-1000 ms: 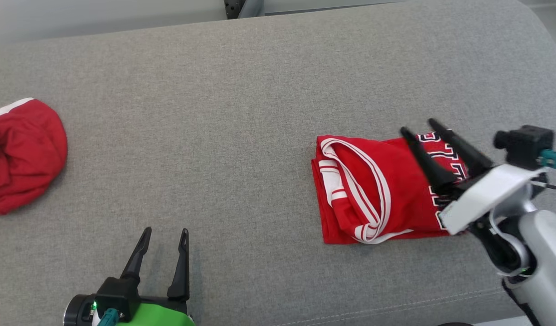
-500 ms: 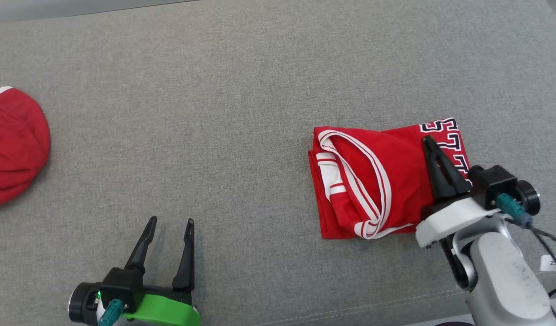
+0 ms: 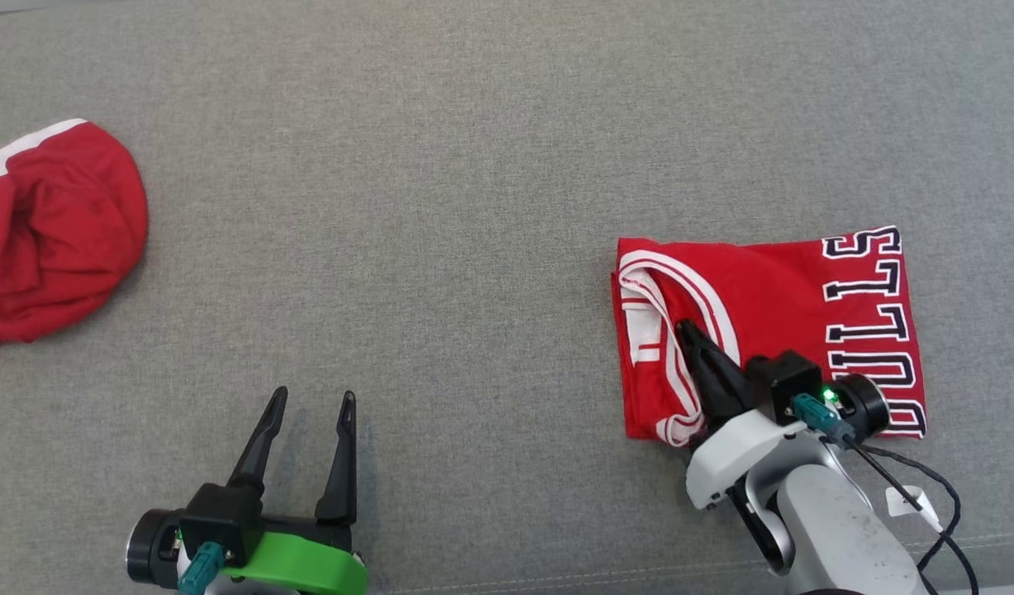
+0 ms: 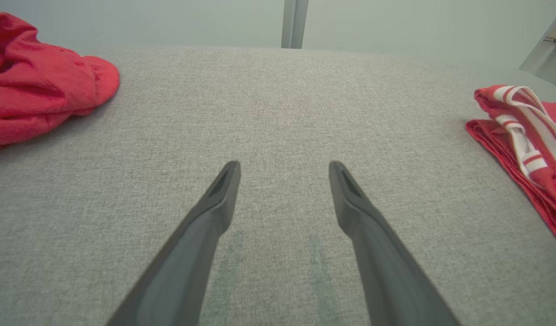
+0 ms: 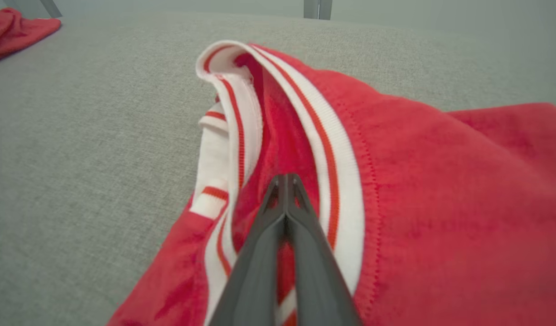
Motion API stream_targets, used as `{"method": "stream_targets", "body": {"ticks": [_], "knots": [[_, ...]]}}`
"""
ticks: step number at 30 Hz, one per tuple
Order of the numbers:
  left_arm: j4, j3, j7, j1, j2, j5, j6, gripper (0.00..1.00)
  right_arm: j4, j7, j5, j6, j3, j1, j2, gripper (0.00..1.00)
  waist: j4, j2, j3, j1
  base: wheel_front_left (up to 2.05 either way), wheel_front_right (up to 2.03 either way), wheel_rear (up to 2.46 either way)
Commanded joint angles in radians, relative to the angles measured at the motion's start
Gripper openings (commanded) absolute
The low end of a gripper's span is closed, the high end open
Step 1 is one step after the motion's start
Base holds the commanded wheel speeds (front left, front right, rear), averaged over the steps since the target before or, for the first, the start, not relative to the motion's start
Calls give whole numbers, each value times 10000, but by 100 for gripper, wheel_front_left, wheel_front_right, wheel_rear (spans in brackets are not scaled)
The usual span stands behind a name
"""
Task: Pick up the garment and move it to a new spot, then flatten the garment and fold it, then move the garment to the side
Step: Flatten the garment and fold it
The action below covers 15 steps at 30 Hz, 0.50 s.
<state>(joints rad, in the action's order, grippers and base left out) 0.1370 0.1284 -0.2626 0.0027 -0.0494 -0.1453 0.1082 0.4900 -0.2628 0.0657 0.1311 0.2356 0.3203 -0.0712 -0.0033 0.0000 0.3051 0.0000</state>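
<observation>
Garment handling, judged to be just short of its closing step. The folded red knit jersey with white-and-red ribbed trim and dark block lettering [image 3: 771, 330] lies as a compact rectangle on the grey upholstered surface [image 3: 440, 207], directly under and ahead of the right claw [image 3: 686, 329]. That claw has its two dark fingers pressed together. In the right wrist view the tips sit on the red cloth in the hollow between two bands of the ribbed trim [image 5: 246, 113]. Whether any fabric is caught between the tips cannot be told. The lettered end of the jersey lies to this claw's right. The left claw [image 3: 312, 398] is spread wide and holds nothing. It hangs over bare upholstery, with the jersey well off to its right and a crumpled red cloth heap with a white edge [image 3: 56, 231] far off to its left. Folding looks nearly complete, but the trimmed end is still bunched and needs smoothing flat before the move to the side. That move calls for a firm hold through all the stacked layers near the trimmed edge. The carry or slide should be low and even, so that the fold does not spill open.
</observation>
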Motion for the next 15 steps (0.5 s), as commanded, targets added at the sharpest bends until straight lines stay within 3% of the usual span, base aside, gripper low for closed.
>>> {"method": "stream_targets", "body": {"ticks": [1, 15], "knots": [[-33, 26, -26, -5, -24, -81, -48, 100, 84, -26, 76, -7, 110, 195, 47, 0, 63, 0, 46, 0, 0, 0, 0], [20, 159, -26, -115, -24, -173, -83, 100, 610, -27, 768, -7, 1424, 990, 198, 0, 272, 0, -31, 0, 0, 0, 0]]}}
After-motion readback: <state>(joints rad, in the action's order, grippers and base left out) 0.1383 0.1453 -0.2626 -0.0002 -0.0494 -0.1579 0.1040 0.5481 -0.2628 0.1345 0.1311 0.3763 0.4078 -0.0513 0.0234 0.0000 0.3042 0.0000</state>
